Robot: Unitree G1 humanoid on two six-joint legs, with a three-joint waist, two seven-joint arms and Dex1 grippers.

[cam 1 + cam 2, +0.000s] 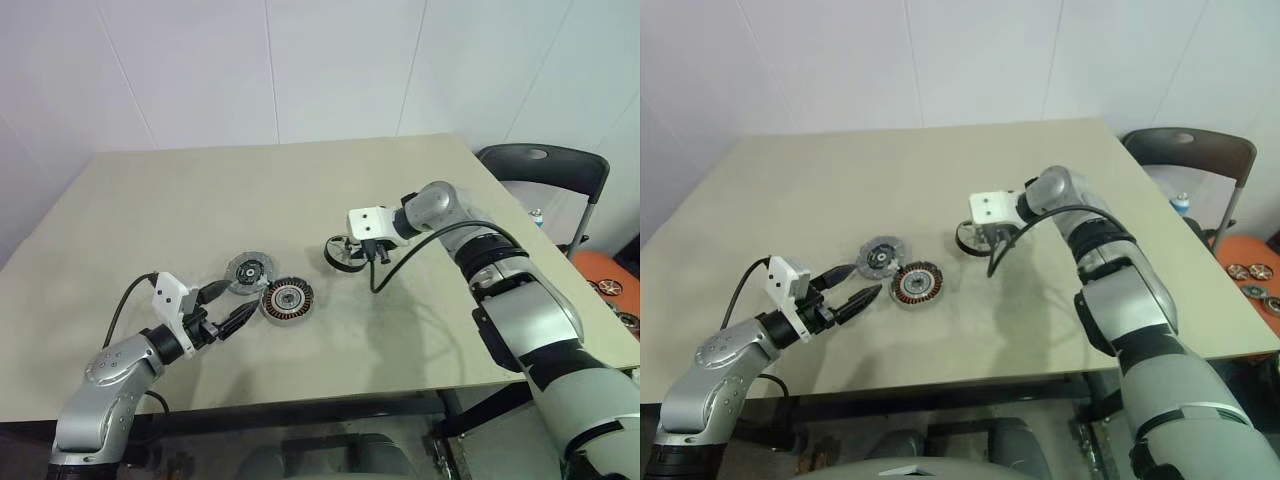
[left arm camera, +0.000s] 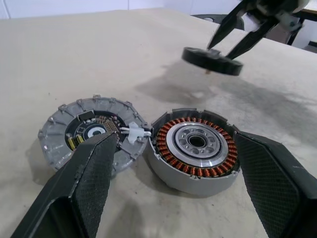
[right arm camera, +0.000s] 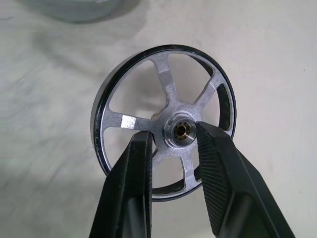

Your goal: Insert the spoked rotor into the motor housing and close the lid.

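My right gripper [image 3: 173,130] is shut on the hub of the spoked rotor [image 3: 163,119], a silver wheel with a black rim. In the left wrist view the rotor [image 2: 212,60] hangs a little above the table with its shadow under it. The motor housing [image 1: 287,300], with copper windings around a silvery hub, rests on the table to the rotor's left. Touching the housing's left side is the lid [image 1: 247,271], a grey ribbed disc lying with its dark centre up. My left gripper [image 1: 235,305] stands open just in front of the housing and lid, its fingers on either side of them in the left wrist view.
The beige table [image 1: 300,190] has a near edge close behind my left arm. A dark chair [image 1: 545,170] stands off the table's right side. Beside it an orange surface [image 1: 605,285] carries small round parts. A black cable [image 1: 420,255] loops from my right wrist.
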